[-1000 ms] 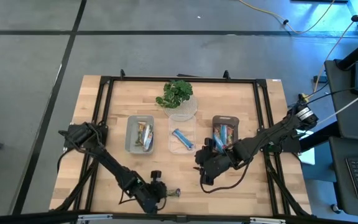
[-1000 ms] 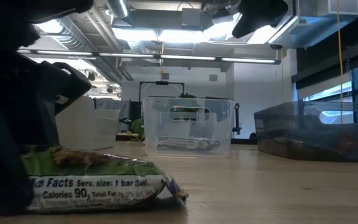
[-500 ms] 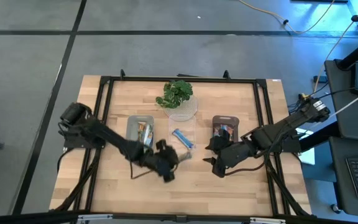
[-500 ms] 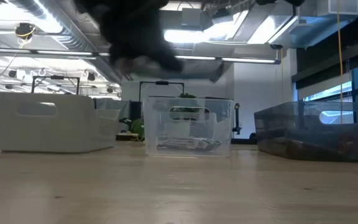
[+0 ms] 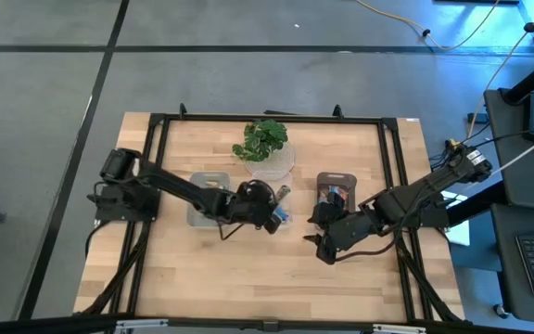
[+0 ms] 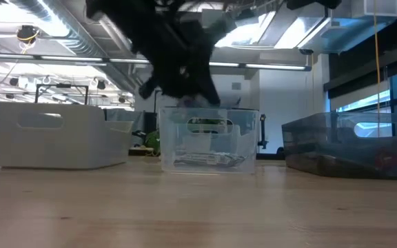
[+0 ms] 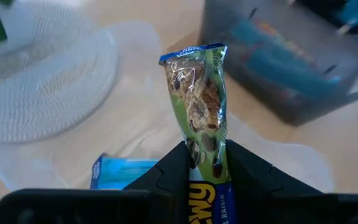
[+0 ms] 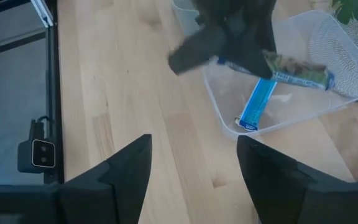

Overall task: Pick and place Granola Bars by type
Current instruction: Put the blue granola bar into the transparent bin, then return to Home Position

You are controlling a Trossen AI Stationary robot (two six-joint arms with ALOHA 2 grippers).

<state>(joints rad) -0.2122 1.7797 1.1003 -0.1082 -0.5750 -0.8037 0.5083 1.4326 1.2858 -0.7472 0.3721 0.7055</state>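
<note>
The left end effector [image 7: 207,163], clamped on 1 green granola bar [image 7: 202,106], holds it above the clear bin [image 8: 303,118] for sorting, while the right end effector [image 8: 194,168] waits apart nearby.

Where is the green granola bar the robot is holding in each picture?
High view: the green granola bar pokes out of the left gripper over the clear bin.
Low view: hidden by the dark arm.
Left wrist view: centre, the bar clamped between the fingers.
Right wrist view: upper right.
Shared landmark: the blue bar lying in the clear bin.
</note>
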